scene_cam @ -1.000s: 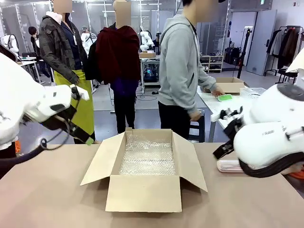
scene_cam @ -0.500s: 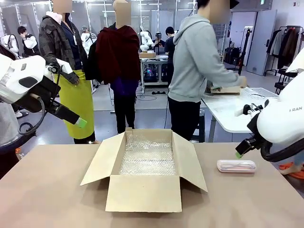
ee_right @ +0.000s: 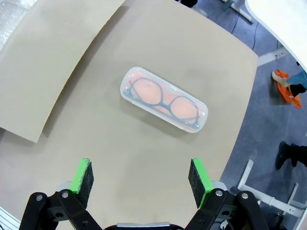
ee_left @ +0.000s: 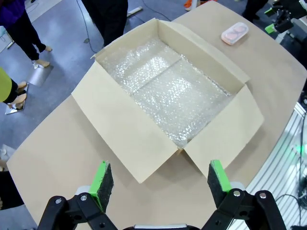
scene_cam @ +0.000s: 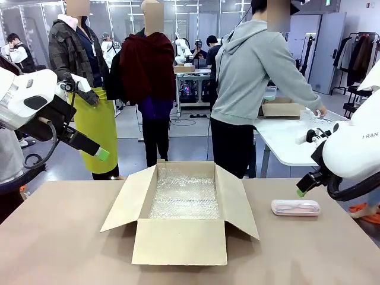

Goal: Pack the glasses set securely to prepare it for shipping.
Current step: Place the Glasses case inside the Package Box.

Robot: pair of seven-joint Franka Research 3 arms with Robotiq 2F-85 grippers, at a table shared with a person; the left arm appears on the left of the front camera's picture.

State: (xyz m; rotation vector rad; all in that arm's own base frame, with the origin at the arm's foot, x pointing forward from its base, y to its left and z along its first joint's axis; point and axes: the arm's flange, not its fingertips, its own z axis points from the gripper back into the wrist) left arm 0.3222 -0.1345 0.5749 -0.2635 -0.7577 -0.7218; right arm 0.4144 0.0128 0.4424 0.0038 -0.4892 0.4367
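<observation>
A pale pink glasses case [scene_cam: 295,207] lies flat on the tan table [scene_cam: 65,237], right of the open cardboard box [scene_cam: 184,237]. Dark-framed glasses show through its clear lid in the right wrist view, where the case [ee_right: 163,99] lies ahead of my open, empty right gripper [ee_right: 140,176]. From the front, that right gripper [scene_cam: 302,190] hangs above the case. My left gripper [scene_cam: 100,152] is raised at the left, off the table. It is open and empty [ee_left: 159,178], looking down into the box [ee_left: 168,91] lined with bubble wrap; the case [ee_left: 235,33] lies beyond.
The box flaps [scene_cam: 122,205] spread out to both sides. A person in a grey hoodie [scene_cam: 252,71] stands behind the table, reaching to a white side table [scene_cam: 285,142] at the right. Bare tabletop lies in front of the box.
Over the last second both arms pulled up and outward; the right arm uncovered the pink case. The person turned and reached farther right over the white table.
</observation>
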